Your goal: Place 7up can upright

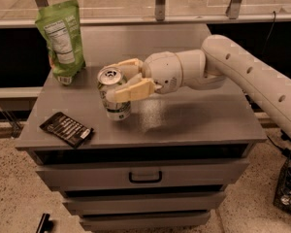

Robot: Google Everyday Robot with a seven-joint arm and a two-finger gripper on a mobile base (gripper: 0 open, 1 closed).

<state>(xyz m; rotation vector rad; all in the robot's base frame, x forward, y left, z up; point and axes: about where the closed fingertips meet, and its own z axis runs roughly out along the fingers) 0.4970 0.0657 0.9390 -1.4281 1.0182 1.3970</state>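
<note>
The 7up can point(115, 97) is whitish-silver with green bands and a shiny pull-tab top. It stands nearly upright, its base at or just above the grey cabinet top point(194, 120), left of centre. My gripper point(117, 80) reaches in from the right and is starting to open around the can's upper half, one cream finger point(131, 91) in front and one behind. The white arm point(242, 74) runs off to the right edge.
A tall green snack pouch point(61, 40) stands at the back left of the cabinet top. A flat black packet point(67, 128) lies near the front left corner. The cabinet has drawers below with a handle point(145, 177). A window ledge runs behind.
</note>
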